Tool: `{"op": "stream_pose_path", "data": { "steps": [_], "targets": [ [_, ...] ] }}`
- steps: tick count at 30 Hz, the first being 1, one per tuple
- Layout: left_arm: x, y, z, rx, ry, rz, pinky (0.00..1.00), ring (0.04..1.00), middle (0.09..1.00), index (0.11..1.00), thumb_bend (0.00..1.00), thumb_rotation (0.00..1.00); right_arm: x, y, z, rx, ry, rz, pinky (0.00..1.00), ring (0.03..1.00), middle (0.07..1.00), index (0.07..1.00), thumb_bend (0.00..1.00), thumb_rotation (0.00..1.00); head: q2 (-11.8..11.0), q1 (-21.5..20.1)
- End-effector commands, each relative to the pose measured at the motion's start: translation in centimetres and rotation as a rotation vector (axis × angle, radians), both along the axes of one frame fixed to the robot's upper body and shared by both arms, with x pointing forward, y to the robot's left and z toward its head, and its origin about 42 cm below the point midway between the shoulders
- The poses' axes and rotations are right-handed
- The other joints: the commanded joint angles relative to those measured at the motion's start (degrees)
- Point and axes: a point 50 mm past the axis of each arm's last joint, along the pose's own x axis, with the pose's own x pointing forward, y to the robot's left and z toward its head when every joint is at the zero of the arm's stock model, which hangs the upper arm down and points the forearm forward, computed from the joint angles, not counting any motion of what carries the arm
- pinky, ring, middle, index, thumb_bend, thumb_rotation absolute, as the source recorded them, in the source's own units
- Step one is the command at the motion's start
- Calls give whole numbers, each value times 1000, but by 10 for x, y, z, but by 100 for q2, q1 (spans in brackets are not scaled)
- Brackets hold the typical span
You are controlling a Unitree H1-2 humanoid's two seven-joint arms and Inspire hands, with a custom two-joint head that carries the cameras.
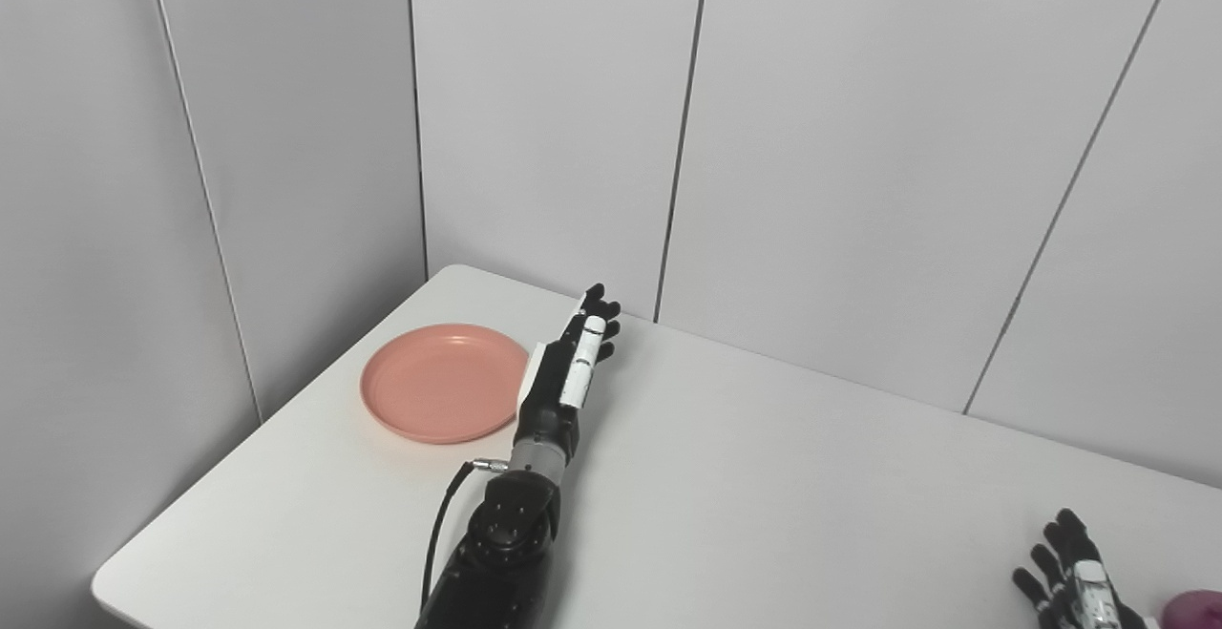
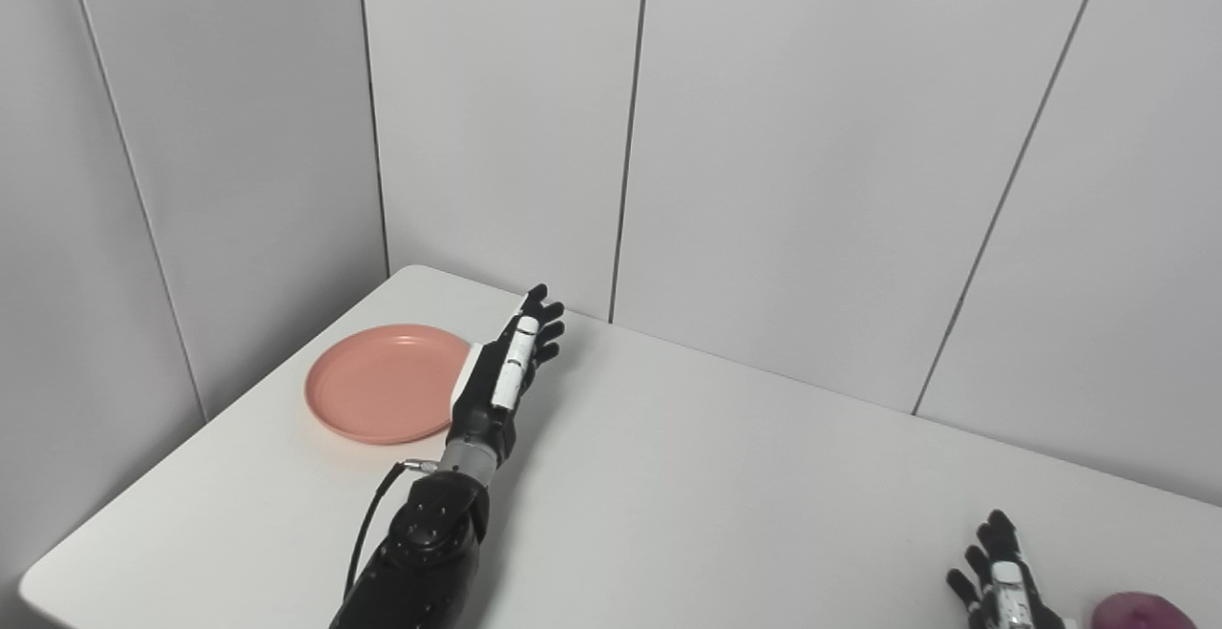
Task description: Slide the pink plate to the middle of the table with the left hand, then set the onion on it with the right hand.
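Note:
The pink plate (image 1: 442, 382) lies flat near the table's far left corner. My left hand (image 1: 566, 368) reaches over the table just right of the plate, its fingers stretched out and apart, holding nothing; its edge overlaps the plate's right rim in both views. At the bottom right, my right hand (image 2: 1002, 579) rests low on the table with fingers spread, partly cut off by the picture's edge. The purple onion (image 2: 1141, 611) sits just to the right of that hand, partly out of frame and apart from the fingers.
The white table (image 1: 764, 476) has a rounded near-left corner and edge. Grey wall panels (image 1: 859, 133) stand close behind the table and along its left side, just beyond the plate.

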Motion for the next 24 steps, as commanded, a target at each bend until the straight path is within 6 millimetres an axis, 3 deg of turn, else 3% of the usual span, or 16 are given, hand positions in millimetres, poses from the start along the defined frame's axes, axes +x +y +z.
{"op": "stream_pose_path", "data": {
  "steps": [1,15,24],
  "targets": [
    [17,8,38,25,-133,30,915,908,913,927,542,1000,5,-1,14,-6,-32,10,1000,1000,1000,1000,409,887,-7,4],
    [22,54,44,11,-150,162,911,901,910,904,579,1000,6,-2,16,-4,-36,16,1000,1000,1000,1000,395,908,-35,108],
    [22,99,57,73,-149,207,931,884,897,898,568,1000,6,-3,17,1,-37,14,1000,1000,998,999,411,879,-55,150]
  ]
}}
